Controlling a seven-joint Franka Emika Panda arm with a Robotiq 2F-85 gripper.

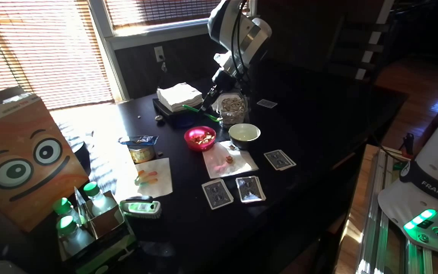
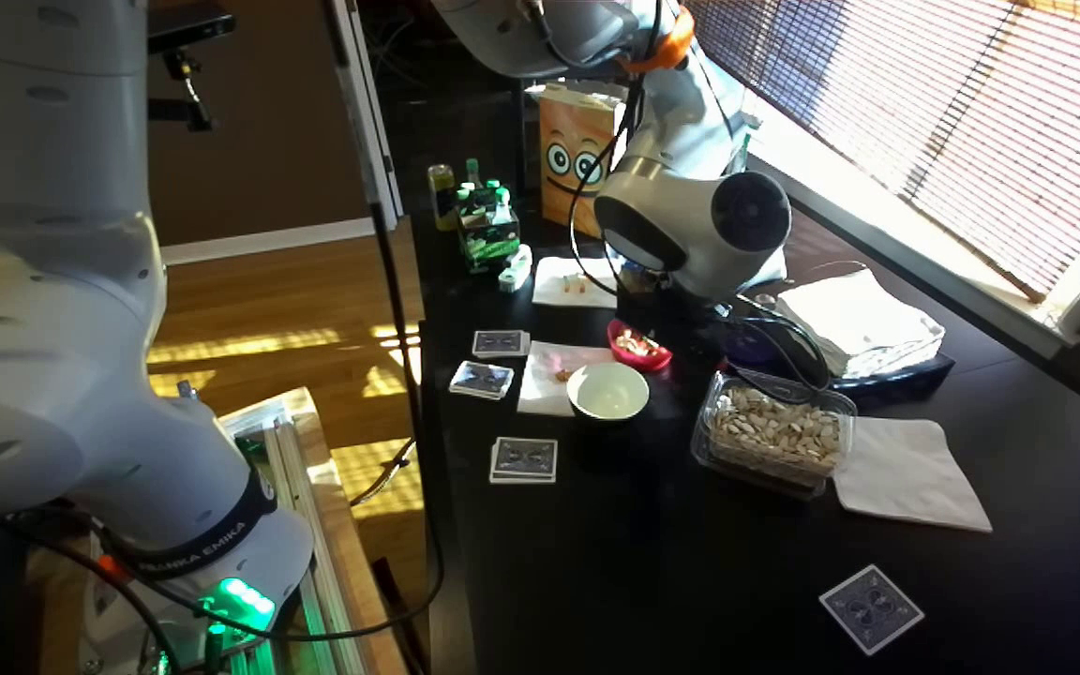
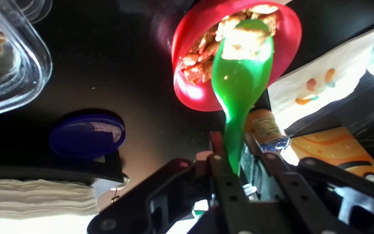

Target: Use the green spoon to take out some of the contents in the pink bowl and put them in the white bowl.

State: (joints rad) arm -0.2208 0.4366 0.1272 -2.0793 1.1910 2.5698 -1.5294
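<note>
While an orange box with a cartoon face (image 1: 25, 163) stands at the left of the dark surface (image 1: 318, 121) in an exterior view, a carrier of green-capped bottles (image 1: 108, 241) sits just right of it, on the near side. Next comes a napkin (image 1: 164, 184) bearing colourful strips, with a small tin (image 1: 143, 155) by its far edge and a blue packet (image 1: 143, 140) on top of the tin. Farther off to the right, a stack of white napkins (image 1: 180, 97) rests on a dark holder (image 2: 915, 375). Toward the middle, the pink bowl (image 1: 195, 147) stands upright with tan and reddish chunks (image 3: 196, 65) in it. Above the surface, the end effector (image 3: 234, 144) pinches the green spoon (image 3: 239, 81) by its handle; in the wrist view, the spoon's head carries a brightly lit lump (image 3: 243, 42) and overlaps the pink bowl, though I cannot tell whether it is directly above. Right of the spoon, a clear container (image 3: 41, 70) holds pale seeds, and on its near side the white bowl (image 1: 245, 133) stands apart from the pink one. A second napkin (image 1: 236, 169) lies nearer than both bowls, with card stacks (image 1: 217, 194) near and right of it. Far right is a single card (image 1: 267, 103), then the robot's base (image 1: 428, 205).
</note>
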